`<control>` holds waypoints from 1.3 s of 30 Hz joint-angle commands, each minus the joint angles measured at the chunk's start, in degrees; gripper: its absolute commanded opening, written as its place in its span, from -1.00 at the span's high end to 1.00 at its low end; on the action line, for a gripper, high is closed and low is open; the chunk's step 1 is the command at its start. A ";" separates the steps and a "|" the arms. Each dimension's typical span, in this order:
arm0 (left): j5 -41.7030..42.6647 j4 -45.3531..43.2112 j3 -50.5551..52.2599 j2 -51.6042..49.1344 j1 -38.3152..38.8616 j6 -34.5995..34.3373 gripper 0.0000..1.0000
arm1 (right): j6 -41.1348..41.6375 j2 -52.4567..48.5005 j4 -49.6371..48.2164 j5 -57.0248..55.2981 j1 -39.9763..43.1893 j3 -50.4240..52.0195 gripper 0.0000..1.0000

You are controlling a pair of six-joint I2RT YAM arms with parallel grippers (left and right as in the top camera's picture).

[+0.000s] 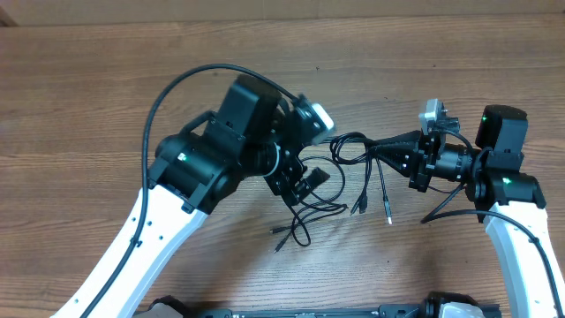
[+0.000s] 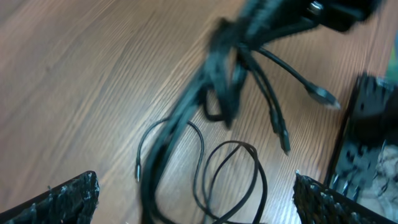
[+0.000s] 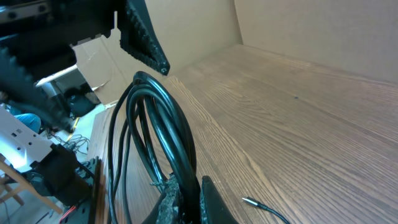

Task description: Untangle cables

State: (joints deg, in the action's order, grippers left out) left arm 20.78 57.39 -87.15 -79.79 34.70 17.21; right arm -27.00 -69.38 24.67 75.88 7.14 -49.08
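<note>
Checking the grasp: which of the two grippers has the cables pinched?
The right gripper: its fingers are shut on the looped cables. The left gripper hangs over them with its fingers wide apart.

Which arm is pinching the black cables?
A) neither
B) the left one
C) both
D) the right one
D: the jaws of the right arm are shut on the cables, while those of the left arm stand wide apart.
</note>
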 commanded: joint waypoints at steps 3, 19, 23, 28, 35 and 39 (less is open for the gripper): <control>-0.22 -0.22 -1.03 0.92 0.59 8.72 -0.95 | 0.44 -0.09 -0.04 3.93 0.11 -0.81 0.93; -0.39 2.60 -0.96 0.39 0.59 11.54 0.91 | 0.44 -0.07 -0.26 10.40 0.11 -0.81 0.92; -0.39 2.54 -0.96 0.39 0.59 11.52 0.91 | 1.68 -0.07 -0.35 10.36 0.11 -0.81 -0.29; -3.04 1.88 -0.96 0.39 0.59 9.46 0.92 | 16.83 -0.07 -3.26 10.10 0.11 -0.83 -1.00; -3.80 -0.72 -0.96 0.39 0.59 4.83 0.91 | 34.25 -0.07 -3.32 6.49 -0.02 -0.83 -1.00; -3.80 -0.79 -0.96 0.39 0.59 5.57 0.92 | 42.42 -0.07 -3.41 6.49 -0.02 -0.81 -1.00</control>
State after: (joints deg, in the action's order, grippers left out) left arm 17.12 57.12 -87.15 -79.79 35.18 23.90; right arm 7.01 -69.38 21.61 82.85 7.14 -49.08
